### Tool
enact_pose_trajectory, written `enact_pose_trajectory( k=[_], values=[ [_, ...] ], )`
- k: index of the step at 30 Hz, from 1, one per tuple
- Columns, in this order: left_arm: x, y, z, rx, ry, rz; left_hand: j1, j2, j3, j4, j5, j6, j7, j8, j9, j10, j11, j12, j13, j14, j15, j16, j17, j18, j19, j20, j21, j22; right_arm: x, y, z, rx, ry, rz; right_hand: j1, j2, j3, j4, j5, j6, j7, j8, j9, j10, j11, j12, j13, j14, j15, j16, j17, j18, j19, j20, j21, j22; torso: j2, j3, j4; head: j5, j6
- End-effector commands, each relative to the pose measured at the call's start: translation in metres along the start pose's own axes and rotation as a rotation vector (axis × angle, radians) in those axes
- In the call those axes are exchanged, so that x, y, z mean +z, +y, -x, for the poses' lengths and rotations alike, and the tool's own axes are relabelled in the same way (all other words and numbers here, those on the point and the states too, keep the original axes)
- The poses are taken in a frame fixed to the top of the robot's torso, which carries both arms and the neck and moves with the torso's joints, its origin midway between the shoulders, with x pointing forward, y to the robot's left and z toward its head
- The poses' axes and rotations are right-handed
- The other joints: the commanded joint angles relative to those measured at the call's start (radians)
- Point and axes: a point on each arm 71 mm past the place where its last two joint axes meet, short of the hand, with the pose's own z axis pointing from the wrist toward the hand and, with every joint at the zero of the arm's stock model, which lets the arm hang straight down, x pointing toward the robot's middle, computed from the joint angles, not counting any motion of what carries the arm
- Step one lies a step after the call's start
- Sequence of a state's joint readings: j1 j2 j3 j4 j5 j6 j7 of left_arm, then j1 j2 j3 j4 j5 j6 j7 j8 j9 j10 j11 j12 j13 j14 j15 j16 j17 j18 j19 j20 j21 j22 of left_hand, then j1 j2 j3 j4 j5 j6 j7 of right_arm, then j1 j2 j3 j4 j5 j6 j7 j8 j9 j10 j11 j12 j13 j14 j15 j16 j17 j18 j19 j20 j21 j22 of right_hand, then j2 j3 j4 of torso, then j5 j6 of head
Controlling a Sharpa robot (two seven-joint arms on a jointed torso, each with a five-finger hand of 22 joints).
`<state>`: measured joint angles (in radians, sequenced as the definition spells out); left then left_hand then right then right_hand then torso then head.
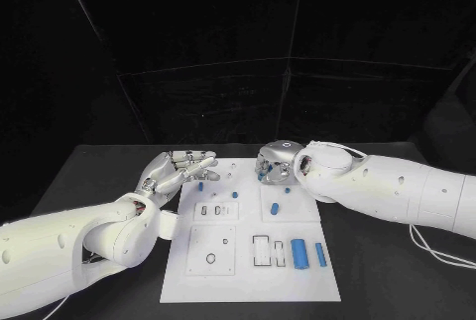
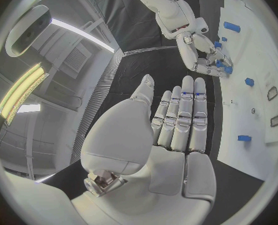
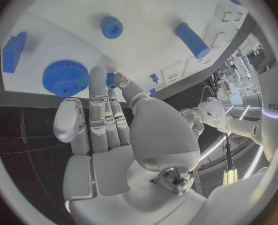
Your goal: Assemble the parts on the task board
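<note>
right hand (image 1: pixel 276 167) hovers at task board (image 1: pixel 188 282) far edge, fingers extended beside blue gear (image 3: pixel 65 77), holding nothing visible. left hand (image 1: pixel 179 168) open, empty, at board's left edge. risk: fingertip nudge could knock gear or nearby blue cylinder (image 3: pixel 192 40) astray.

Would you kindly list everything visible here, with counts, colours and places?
Table: one, black, under everything.
Task board: one, white, mid-table.
Cylinders: two, blue, lying side by side at the board's near right; the thinner one is further right.
Peg: one, blue, lying mid-board.
Small parts: at least two, blue, on the board's far left part.
Gears: two, blue, by the right hand.
Left hand: silver, fingers apart, empty, at the board's far left corner.
Right hand: silver, over the board's far edge; grasp unclear.
</note>
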<state>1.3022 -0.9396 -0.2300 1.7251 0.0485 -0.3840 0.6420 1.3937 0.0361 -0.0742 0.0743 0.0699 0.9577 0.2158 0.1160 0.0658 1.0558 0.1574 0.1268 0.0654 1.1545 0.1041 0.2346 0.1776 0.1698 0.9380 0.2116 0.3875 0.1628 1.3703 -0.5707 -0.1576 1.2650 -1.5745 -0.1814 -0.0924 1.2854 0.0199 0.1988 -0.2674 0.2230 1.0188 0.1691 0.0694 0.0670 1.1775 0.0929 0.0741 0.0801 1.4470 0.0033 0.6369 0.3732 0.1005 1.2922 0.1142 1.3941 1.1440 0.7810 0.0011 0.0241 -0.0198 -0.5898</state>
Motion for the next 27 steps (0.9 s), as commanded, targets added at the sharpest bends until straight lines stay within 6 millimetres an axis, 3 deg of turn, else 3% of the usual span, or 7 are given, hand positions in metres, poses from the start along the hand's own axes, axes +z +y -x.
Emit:
enact_pose_trajectory(
  k=[1,4,10,20,27],
  values=[
    [0.0,-0.002,-0.001,-0.003,0.015,-0.007,0.008,0.006,-0.001,-0.007,-0.005,0.003,0.005,-0.005,-0.001,0.0,0.004,-0.006,-0.001,0.004,0.0,-0.005,0.001,0.013,0.009,0.002,0.005,-0.001,0.001,0.0,-0.001,-0.016,0.035,-0.009,-0.008,0.002,0.013,0.0,-0.005,-0.001,0.001,-0.002,0.0,0.0,0.002,0.002,0.002,-0.008,0.001,0.005,0.002,-0.014,0.004,0.0,0.005,0.002,0.0,0.0,-0.0007,0.0,-0.002],
    [0.0,-0.002,-0.001,-0.003,0.016,-0.008,0.008,0.006,-0.001,-0.007,-0.005,0.003,0.005,-0.005,-0.001,0.0,0.004,-0.006,-0.001,0.004,0.0,-0.005,0.001,0.013,0.009,0.002,0.005,-0.001,0.002,0.002,-0.001,-0.018,0.039,-0.007,-0.001,0.011,0.033,-0.001,-0.011,0.01,0.001,0.001,0.002,0.006,0.001,0.004,0.003,-0.009,-0.001,0.006,0.002,-0.014,0.004,-0.001,0.008,0.006,0.0,-0.0001,-0.0004,0.0,-0.003],
    [0.0,-0.002,-0.001,-0.002,0.015,-0.008,0.008,0.006,-0.001,-0.007,-0.005,0.003,0.005,-0.005,-0.001,0.0,0.004,-0.006,-0.001,0.004,0.0,-0.005,0.001,0.013,0.009,0.002,0.005,-0.001,0.004,0.004,-0.001,-0.019,0.042,-0.001,0.005,0.032,0.083,0.005,-0.061,0.035,-0.004,0.005,0.003,0.02,-0.003,0.008,0.006,-0.011,-0.003,0.011,0.002,-0.015,0.005,-0.002,0.015,0.015,0.0,0.0007,0.0003,0.0,-0.006],
    [0.0,-0.002,-0.001,-0.002,0.014,-0.009,0.008,0.008,-0.001,-0.007,-0.006,0.003,0.005,-0.006,-0.001,-0.001,0.004,-0.007,-0.001,0.005,0.0,-0.006,0.002,0.013,0.009,0.002,0.006,-0.001,0.006,0.006,0.002,-0.023,-0.005,-0.002,0.006,0.039,0.162,0.028,-0.079,0.08,-0.016,0.013,0.007,0.05,-0.015,0.015,0.014,-0.012,-0.01,0.016,0.0,-0.018,0.012,-0.009,0.027,0.035,0.0,0.0006,-0.0007,0.003,-0.008],
    [0.0,-0.003,0.001,0.0,0.011,-0.009,0.008,0.01,-0.001,-0.008,-0.006,0.003,0.006,-0.006,-0.001,-0.001,0.004,-0.008,-0.001,0.005,0.0,-0.007,0.002,0.013,0.01,0.002,0.006,-0.001,0.003,0.012,0.015,0.007,-0.13,0.025,0.007,0.029,0.186,0.035,-0.083,0.095,-0.02,0.016,0.01,0.065,-0.019,0.019,0.02,-0.012,-0.013,0.017,-0.001,-0.02,0.019,-0.011,0.033,0.048,0.0,-0.0001,-0.0005,0.009,-0.005]
  ],
)
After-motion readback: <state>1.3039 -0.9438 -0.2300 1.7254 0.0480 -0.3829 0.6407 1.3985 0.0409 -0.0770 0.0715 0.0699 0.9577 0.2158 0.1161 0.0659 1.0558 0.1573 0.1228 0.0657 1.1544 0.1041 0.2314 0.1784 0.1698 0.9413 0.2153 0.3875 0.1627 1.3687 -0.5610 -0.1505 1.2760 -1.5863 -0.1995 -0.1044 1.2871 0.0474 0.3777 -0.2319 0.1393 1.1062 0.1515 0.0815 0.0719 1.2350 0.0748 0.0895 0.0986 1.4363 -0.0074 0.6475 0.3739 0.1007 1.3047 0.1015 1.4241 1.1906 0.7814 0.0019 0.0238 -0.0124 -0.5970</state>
